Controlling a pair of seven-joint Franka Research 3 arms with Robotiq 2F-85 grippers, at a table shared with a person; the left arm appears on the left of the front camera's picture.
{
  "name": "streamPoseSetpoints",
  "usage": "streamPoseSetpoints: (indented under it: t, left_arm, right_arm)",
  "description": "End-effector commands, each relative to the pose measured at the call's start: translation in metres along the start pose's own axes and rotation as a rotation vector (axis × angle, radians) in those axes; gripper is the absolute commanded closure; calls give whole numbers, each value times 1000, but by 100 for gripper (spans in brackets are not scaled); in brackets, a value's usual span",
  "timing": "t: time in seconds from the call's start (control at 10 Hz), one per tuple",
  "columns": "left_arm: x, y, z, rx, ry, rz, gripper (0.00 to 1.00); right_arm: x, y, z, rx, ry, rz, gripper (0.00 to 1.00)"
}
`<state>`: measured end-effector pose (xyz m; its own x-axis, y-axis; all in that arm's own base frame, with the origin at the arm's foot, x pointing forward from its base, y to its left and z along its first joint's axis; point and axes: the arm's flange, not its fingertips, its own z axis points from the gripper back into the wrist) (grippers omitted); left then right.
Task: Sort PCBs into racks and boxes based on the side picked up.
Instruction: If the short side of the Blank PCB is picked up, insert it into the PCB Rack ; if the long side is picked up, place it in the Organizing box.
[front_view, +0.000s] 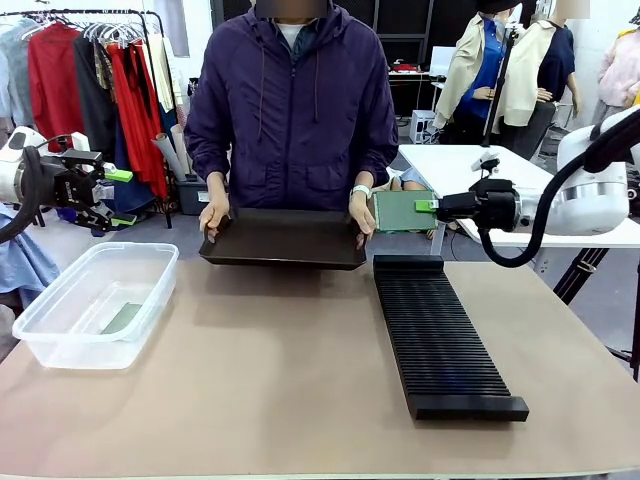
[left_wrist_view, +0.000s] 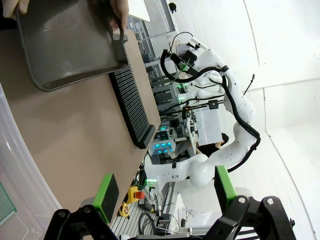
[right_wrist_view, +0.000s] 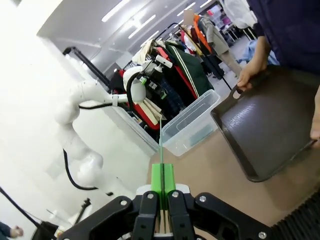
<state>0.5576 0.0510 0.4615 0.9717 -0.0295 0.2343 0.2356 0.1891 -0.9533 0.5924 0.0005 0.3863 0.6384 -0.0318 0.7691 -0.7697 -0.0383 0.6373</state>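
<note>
Grasping a thin green circuit board (front_view: 400, 211), the right end effector (front_view: 428, 206) hung above the far end of the long black slotted rack (front_view: 440, 335).

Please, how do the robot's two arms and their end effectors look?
The left arm and the right arm are white and rounded, with black cables looping beside them. The left end effector and the right end effector are black, two-fingered, with green pads.
</note>
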Motion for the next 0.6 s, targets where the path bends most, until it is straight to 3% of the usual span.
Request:
streamPoseSetpoints:
  t: [0.0, 0.5]
  left_arm:
    - [-2, -3, 1, -1, -3, -2, 0]
    - [-2, -3, 1, -1, -3, -2, 0]
  right_arm:
    - [-10, -6, 17, 10, 45, 120, 100]
    - [-31, -46, 57, 29, 15, 284, 100]
